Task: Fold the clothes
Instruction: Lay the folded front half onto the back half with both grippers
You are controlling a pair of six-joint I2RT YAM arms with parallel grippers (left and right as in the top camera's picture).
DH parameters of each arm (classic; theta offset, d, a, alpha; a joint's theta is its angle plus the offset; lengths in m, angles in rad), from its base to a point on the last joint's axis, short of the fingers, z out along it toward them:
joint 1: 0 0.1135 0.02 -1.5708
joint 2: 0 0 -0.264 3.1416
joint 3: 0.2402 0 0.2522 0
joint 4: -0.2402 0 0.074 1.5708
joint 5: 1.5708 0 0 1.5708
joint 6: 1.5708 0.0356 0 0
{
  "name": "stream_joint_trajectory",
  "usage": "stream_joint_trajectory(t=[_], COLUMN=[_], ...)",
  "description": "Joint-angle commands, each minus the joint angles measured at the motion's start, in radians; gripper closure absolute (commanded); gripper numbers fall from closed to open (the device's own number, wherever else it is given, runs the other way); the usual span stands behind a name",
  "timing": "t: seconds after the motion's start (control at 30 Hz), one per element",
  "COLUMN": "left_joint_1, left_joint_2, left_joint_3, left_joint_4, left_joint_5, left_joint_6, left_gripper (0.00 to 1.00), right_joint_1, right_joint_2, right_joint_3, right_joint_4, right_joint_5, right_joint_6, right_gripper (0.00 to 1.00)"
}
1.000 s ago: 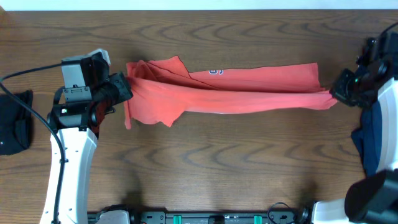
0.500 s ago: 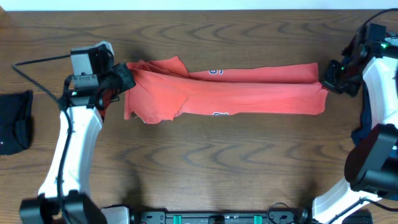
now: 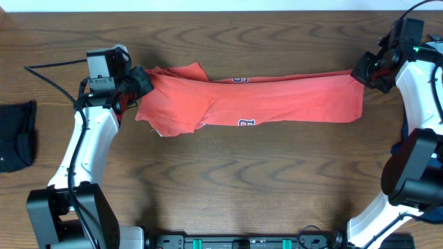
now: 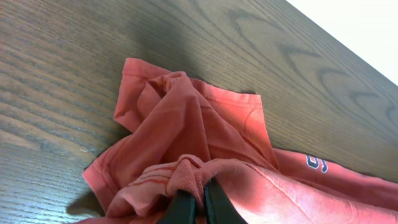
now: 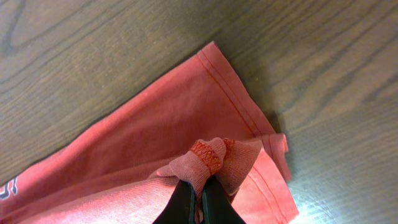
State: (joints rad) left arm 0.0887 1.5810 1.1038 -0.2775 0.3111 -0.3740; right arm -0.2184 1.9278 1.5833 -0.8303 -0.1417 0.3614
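Holds the coral-red T-shirt [image 3: 277, 107] drawn out as a long band across the far half of the tabletop [image 3: 228, 187], apparently resting on the wood along most of its length. Grips it at both ends: left end effector [image 3: 142, 83] pressed together on a thick crumpled wad at the sleeve end, right end effector [image 3: 360, 71] pressed together on a small gathered nub at the hem corner. Likely to go wrong first at the right, given so little cloth between the fingertips [image 5: 180, 208]: with any harder pull apart, could slip free and drop that end slack. Could equally fail at the left through pinching too much: with several layers bunched in one grip, hard to lay down flat, so prone to leaving a lump and creases under the next fold. Also worth watching the loose sleeve flap [image 3: 173, 123], hanging out toward the near side beyond the band; if carried over unstraightened, would end up trapped crooked inside. Risks a skewed fold too if moved at unequal pace or height, twisting the band. No trouble expected from the small black garment [image 3: 17, 135], well apart at the left edge.
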Motion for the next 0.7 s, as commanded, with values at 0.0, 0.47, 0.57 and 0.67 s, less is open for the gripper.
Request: stream_joint_trajectory(t=[0.0,0.47,0.57,0.67], left_joint_1=[0.0,-0.001,-0.001,0.0], left_joint_2=[0.014,0.106,0.105,0.102], left_joint_3=[-0.002,-0.002,-0.002,0.007], left_joint_4=[0.011,0.026,0.033,0.05], left_joint_5=[-0.004,-0.008,0.013,0.07], left_joint_6=[-0.013,-0.013,-0.012,-0.012], left_gripper=[0.93,0.37,0.36,0.4], right_joint_1=[0.029,0.102,0.1,0.088], right_joint_2=[0.039,0.149,0.147,0.145], right_joint_3=[0.021,0.021,0.023,0.073], right_joint_4=[0.021,0.121,0.12,0.072], right_joint_5=[0.003,0.007,0.006,0.003], right_joint_6=[0.027,0.03,-0.021,-0.074], right_gripper=[0.98,0.43,0.07,0.01])
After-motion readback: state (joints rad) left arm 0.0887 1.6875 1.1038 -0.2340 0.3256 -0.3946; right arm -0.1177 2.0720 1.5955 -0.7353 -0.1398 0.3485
